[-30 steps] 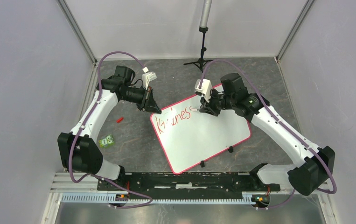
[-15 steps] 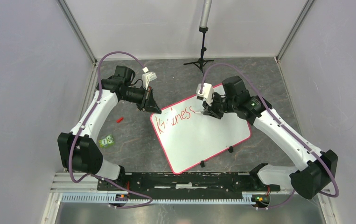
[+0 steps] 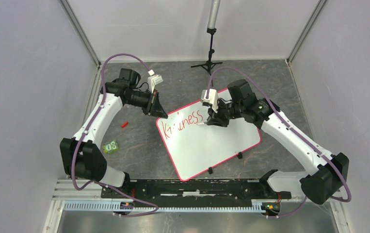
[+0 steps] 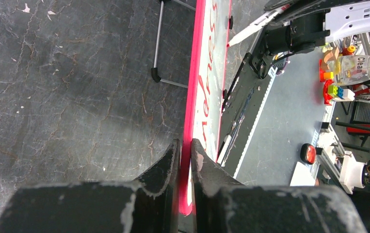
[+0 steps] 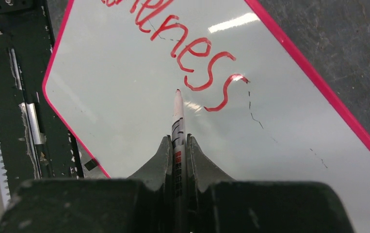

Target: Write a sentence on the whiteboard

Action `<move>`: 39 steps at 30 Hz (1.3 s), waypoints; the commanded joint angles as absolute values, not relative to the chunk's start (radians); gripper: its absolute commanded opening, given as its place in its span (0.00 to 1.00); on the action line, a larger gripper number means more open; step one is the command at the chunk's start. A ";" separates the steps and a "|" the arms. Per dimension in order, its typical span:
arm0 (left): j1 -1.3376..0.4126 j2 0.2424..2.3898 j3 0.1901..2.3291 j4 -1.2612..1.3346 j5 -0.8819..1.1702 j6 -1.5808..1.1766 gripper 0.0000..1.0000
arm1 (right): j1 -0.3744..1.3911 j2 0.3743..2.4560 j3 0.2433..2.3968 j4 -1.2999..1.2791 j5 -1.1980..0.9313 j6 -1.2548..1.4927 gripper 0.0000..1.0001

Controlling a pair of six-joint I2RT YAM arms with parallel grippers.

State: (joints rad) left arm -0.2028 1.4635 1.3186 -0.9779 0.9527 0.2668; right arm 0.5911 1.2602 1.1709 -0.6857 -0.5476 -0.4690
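Red-tipped marker [image 5: 178,127] clamped in right jaws has dropped below "Kindness" [image 5: 193,54]; left jaws still pinch whiteboard [image 4: 189,99] rim.

Dark cracked tabletop [image 3: 139,145] — pale grey walls [image 3: 27,73], small tripod [image 3: 210,60] at back.

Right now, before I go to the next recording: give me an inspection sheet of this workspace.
Surface: dark, cracked table.
Job's things: board is tilted up off the table and skewed; writing reads "Kindness", one word only.
Clutter: small red piece and green block, both left of the board.
Grippers: left gripper shut on the board's rim; right gripper shut on a marker, tip just below the last s.
Cables: a purple cable loops along each arm.
Surroundings: grey walls; tripod at the back.
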 commanded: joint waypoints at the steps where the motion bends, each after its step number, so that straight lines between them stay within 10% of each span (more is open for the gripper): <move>1: -0.207 1.477 1.331 -0.959 0.942 0.264 0.02 | 0.595 1.256 1.259 -0.699 -0.618 -0.472 0.00; 39: -0.233 1.547 1.407 -1.022 0.815 0.348 0.02 | 0.353 1.212 1.222 -0.693 -0.593 -0.580 0.00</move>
State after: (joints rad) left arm -0.2226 1.5311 1.4017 -1.0473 0.8833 0.2852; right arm 0.3569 1.2308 1.2392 -0.7635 -0.6300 -0.5785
